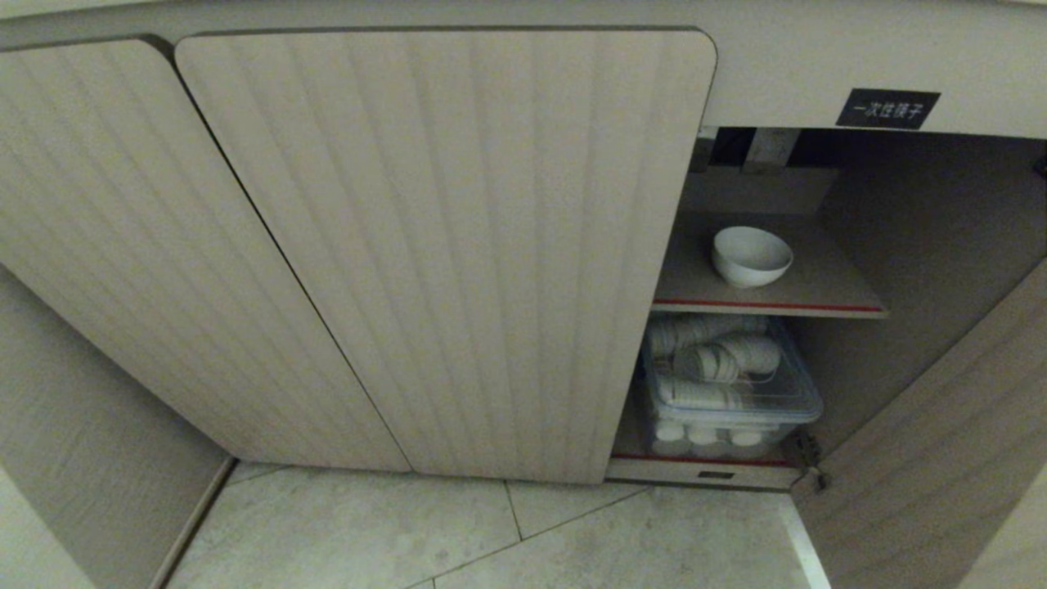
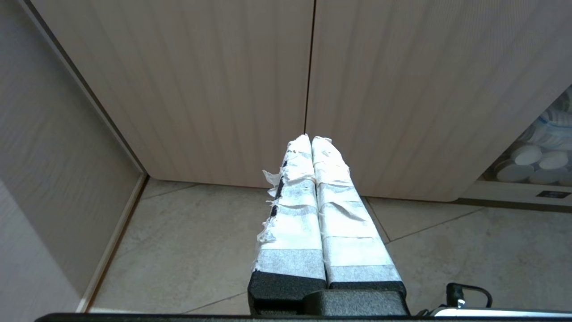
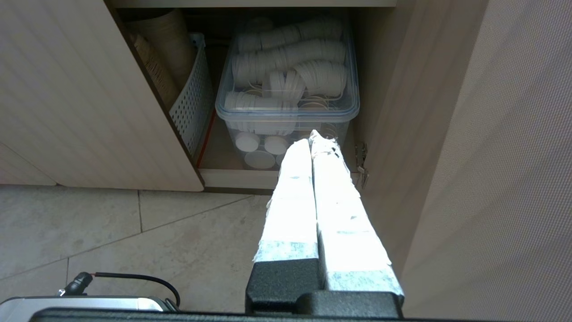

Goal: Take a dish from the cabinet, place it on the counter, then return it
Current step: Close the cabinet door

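The dish [image 1: 751, 255], a small white bowl, stands upright on the upper red-edged shelf [image 1: 818, 290] of the cabinet [image 1: 442, 245], whose right compartment is open. Neither arm shows in the head view. My left gripper [image 2: 311, 137] is shut and empty, its taped fingers pointing at the closed ribbed doors [image 2: 223, 89] low over the floor. My right gripper [image 3: 311, 137] is also shut with nothing in it, pointing at the cabinet's lower shelf beside the open door [image 3: 491, 156]. The counter is out of view.
A clear lidded plastic box [image 1: 728, 393] [image 3: 288, 94] with stacked white ribbed cups fills the lower shelf. A white perforated basket [image 3: 192, 103] sits beside it. The open right door [image 1: 941, 442] juts out over the tiled floor [image 1: 491, 532]. A black label [image 1: 887, 108] is above the opening.
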You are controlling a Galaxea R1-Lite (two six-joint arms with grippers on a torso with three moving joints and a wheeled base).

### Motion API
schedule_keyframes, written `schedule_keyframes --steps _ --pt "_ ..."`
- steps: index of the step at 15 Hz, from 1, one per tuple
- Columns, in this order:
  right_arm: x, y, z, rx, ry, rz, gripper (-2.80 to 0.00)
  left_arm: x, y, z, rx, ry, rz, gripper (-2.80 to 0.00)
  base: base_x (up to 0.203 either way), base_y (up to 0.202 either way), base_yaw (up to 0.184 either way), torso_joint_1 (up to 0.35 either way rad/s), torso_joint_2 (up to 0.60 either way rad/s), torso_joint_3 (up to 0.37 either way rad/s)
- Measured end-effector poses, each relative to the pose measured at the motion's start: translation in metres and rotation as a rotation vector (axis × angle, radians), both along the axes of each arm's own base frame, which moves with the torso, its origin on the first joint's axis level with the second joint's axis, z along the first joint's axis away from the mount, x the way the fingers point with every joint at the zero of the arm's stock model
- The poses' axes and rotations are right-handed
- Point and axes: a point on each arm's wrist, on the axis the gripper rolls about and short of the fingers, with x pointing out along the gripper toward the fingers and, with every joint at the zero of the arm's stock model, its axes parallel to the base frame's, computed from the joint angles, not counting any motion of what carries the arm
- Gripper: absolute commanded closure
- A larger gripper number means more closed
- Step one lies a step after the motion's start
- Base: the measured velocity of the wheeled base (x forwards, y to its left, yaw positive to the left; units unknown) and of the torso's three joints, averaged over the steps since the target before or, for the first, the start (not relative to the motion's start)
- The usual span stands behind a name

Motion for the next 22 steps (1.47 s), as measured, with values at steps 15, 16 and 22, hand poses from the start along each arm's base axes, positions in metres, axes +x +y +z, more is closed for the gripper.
schedule_keyframes --steps 15,16,22 --pt "0.0001 0.0 0.0001 0.001 0.001 0.0 0.0 0.0 0.0 0.0 -0.002 0.0 0.0 0.0 -0.031 0.0 0.0 0.001 0.0 0.0" --pt "0.0001 0.0 0.0 0.001 0.001 0.0 0.0 0.0 0.0 0.0 -0.002 -0.001 0.0 0.0 -0.187 0.0 0.0 -0.002 0.0 0.002" --pt "0.0001 0.0 0.0001 0.001 0.001 -0.001 0.0 0.0 0.0 0.0 -0.002 -0.001 0.0 0.0 -0.192 0.0 -0.001 0.0 0.0 0.002"
